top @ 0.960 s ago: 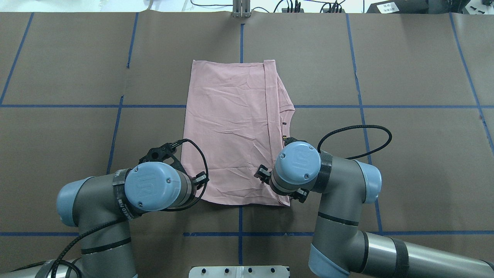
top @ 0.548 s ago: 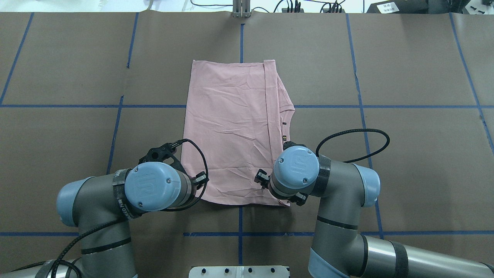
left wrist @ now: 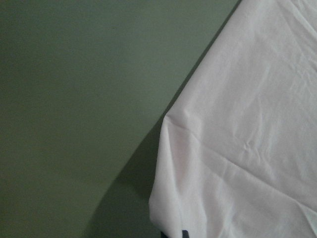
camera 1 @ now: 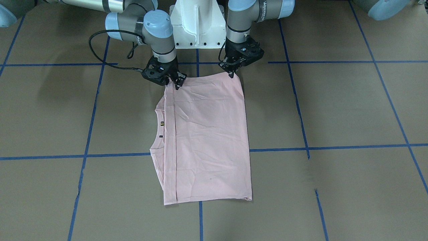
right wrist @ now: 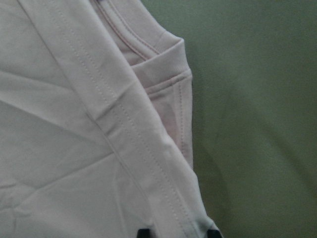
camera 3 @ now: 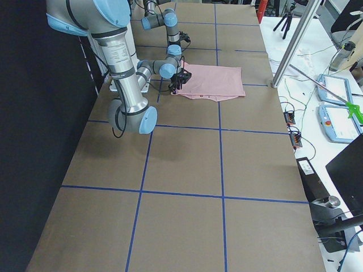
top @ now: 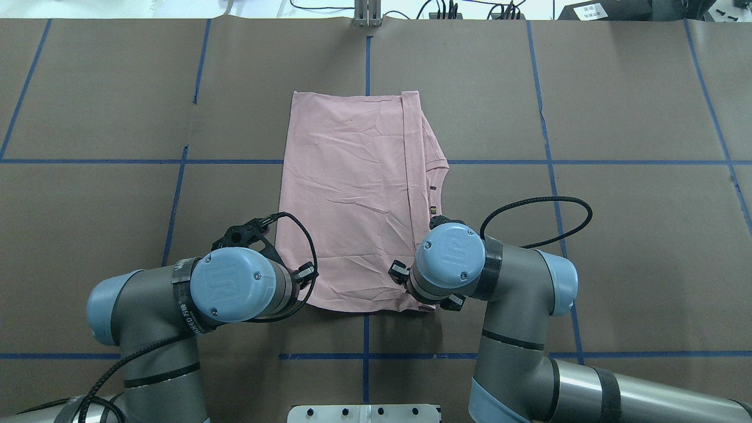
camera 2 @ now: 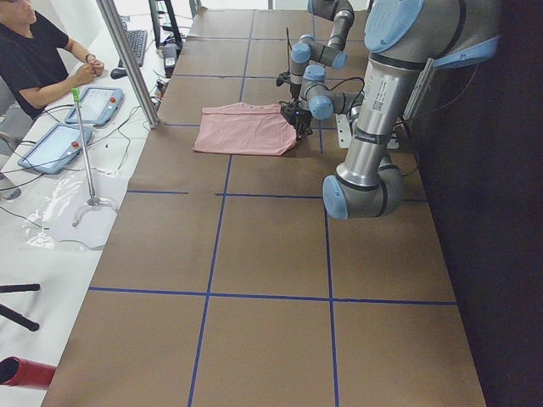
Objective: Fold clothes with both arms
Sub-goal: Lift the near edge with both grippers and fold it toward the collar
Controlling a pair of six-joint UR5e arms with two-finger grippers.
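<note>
The pale pink T-shirt (camera 1: 207, 134) lies folded and flat in the middle of the brown table (camera 1: 334, 110), plain side up, with the collar at its edge on the robot's right (top: 437, 167). My left gripper (camera 1: 230, 72) is down on the shirt's near corner on the robot's left and is shut on it; that corner shows slightly raised in the left wrist view (left wrist: 168, 124). My right gripper (camera 1: 176, 83) is closing on the other near corner, at the folded hem (right wrist: 163, 188). In the overhead view the wrists hide both sets of fingertips.
The white pedestal base (camera 1: 197, 23) stands just behind the shirt's near edge. Blue tape lines (top: 367, 64) cross the table. An operator (camera 2: 34, 51) sits past the far edge with tablets (camera 2: 93, 102) and a metal pole (camera 2: 127, 59).
My right wrist has moved slightly left and toward the robot over the shirt's near corner, and that corner has shifted a little with it. The left arm has not moved.
</note>
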